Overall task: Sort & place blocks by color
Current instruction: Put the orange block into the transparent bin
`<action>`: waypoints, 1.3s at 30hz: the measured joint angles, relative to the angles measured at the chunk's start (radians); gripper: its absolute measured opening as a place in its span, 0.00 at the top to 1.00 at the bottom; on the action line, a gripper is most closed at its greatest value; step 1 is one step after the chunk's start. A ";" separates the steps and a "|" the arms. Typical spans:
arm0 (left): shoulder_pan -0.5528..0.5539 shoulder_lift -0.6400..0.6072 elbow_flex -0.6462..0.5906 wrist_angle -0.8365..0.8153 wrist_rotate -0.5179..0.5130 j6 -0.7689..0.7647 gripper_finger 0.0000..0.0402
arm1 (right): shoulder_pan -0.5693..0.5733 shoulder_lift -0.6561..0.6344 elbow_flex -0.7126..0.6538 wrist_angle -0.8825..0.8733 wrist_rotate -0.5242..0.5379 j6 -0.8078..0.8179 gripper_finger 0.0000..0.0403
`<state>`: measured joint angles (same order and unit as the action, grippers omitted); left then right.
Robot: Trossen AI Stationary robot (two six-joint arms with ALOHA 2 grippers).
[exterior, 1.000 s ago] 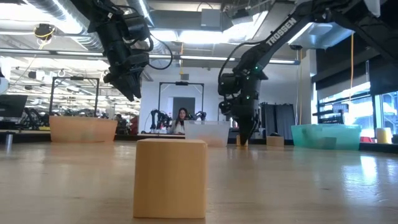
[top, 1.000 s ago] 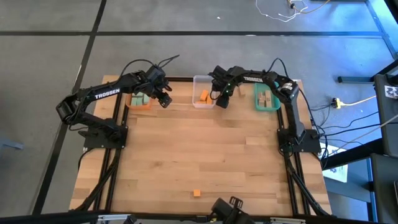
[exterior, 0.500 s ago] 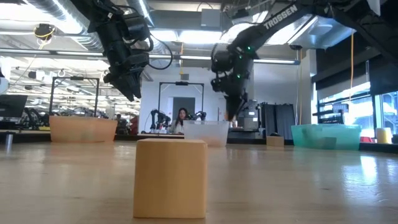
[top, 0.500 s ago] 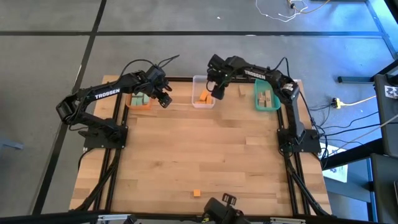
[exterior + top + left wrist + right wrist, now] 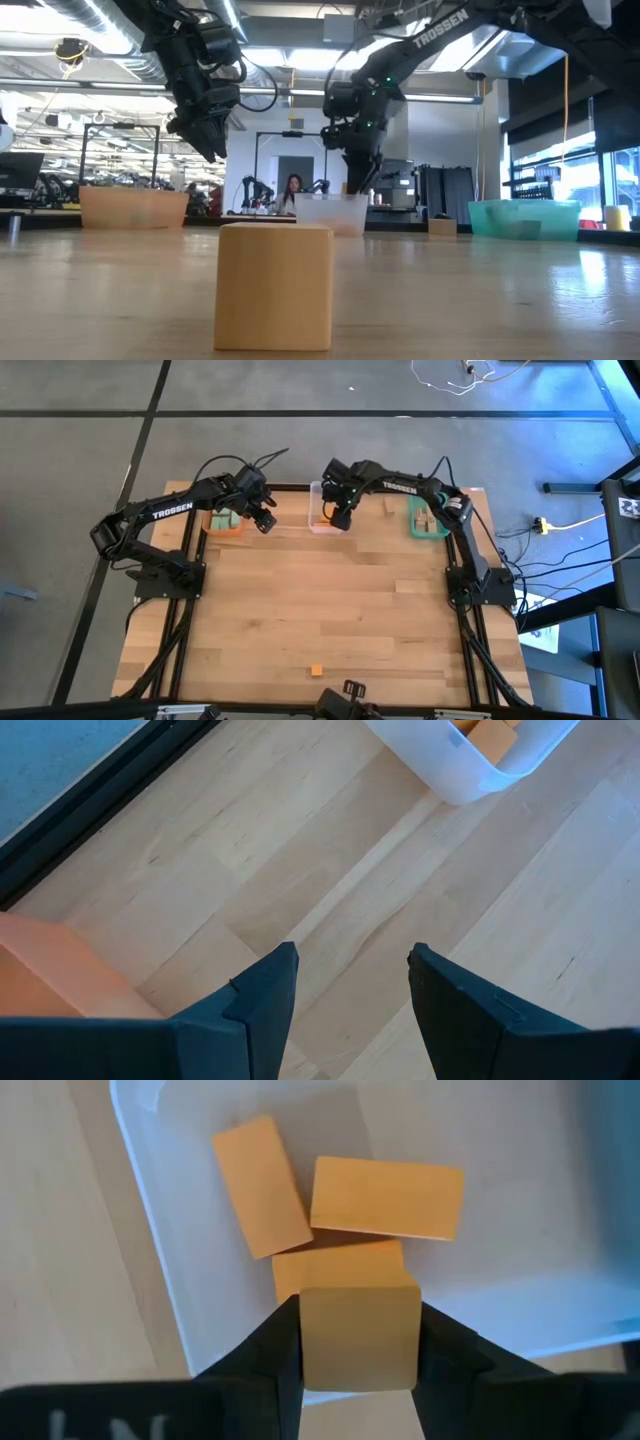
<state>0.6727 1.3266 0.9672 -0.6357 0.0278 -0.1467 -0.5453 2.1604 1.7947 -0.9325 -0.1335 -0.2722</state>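
My right gripper (image 5: 338, 512) hangs over the clear bin (image 5: 324, 520), shut on an orange block (image 5: 358, 1338). Three orange blocks (image 5: 385, 1198) lie on the bin's floor beneath it. My left gripper (image 5: 350, 982) is open and empty above bare table, between the orange bin (image 5: 224, 522) and the clear bin. Mint green blocks (image 5: 224, 518) lie in the orange bin and light wood blocks (image 5: 428, 518) in the teal bin (image 5: 428, 530). One wood block (image 5: 390, 507) rests on the table between the clear and teal bins. A single orange block (image 5: 316, 670) stands near the table's near edge. My right gripper pinches the orange block by two opposite side faces (image 5: 312, 1342), one finger on each side. The fingers (image 5: 262, 1355) come from above, pointing down. The block is lifted clear and hangs level over the clear bin's near wall, above the blocks inside.
The three bins stand in a row along the far edge. The wide middle of the wooden table (image 5: 330, 600) is bare boards. In the low view the near block (image 5: 275, 285) looms large in front. A person shows far off in the room behind.
My right gripper has risen from the table between the clear and teal bins and swung toward the table's left, carrying the orange block until it is over the clear bin. The wood block it left behind stays on the table.
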 joint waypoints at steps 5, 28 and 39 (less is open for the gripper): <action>0.000 0.000 0.000 0.000 0.000 0.000 0.55 | 0.000 0.006 0.000 0.001 0.000 0.001 0.64; -0.006 0.000 0.000 -0.013 0.183 0.159 0.55 | 0.186 -0.079 0.148 -0.367 -0.479 -0.128 0.41; -0.096 -0.073 -0.001 -0.115 0.229 0.357 0.55 | 0.465 -0.133 0.134 -0.278 -0.354 0.132 0.41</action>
<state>0.5769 1.2541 0.9666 -0.7504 0.2573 0.2099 -0.0799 2.0270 1.9290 -1.2108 -0.4871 -0.1404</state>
